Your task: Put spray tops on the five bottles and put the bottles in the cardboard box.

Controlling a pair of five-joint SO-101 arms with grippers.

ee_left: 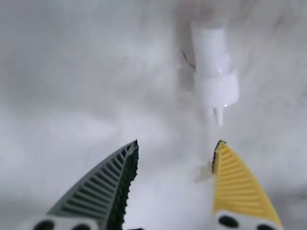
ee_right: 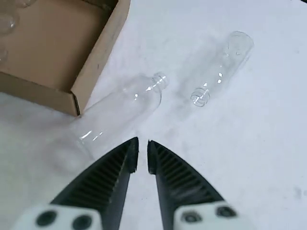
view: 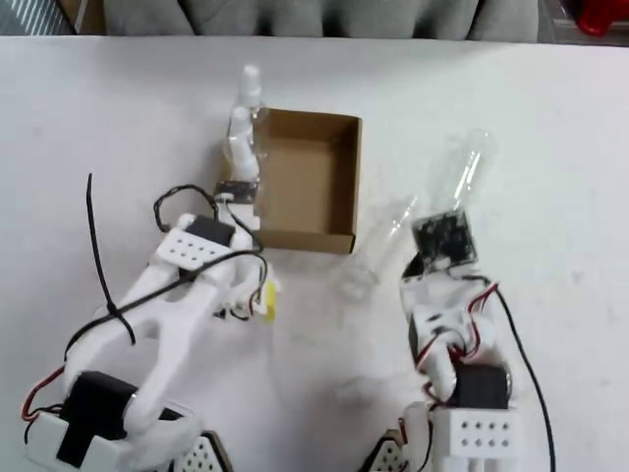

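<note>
A white spray top (ee_left: 215,72) lies on the table just beyond my left gripper (ee_left: 175,146), which hangs open over it with nothing between its grey and yellow fingers. In the high view this gripper (view: 251,298) sits in front of the cardboard box (view: 346,177), near its left corner. Two clear bottles without tops lie right of the box, the nearer one (ee_right: 122,108) (view: 378,246) by its corner and the farther one (ee_right: 220,67) (view: 467,167) beyond. My right gripper (ee_right: 142,142) (view: 421,234) hovers shut and empty in front of the nearer bottle's neck.
Three bottles with white spray tops (view: 244,123) stand at the box's left wall; whether inside or outside I cannot tell. The box floor (ee_right: 53,38) is mostly bare. A black cable (view: 98,256) loops over the left arm. White table lies open to the far left and right.
</note>
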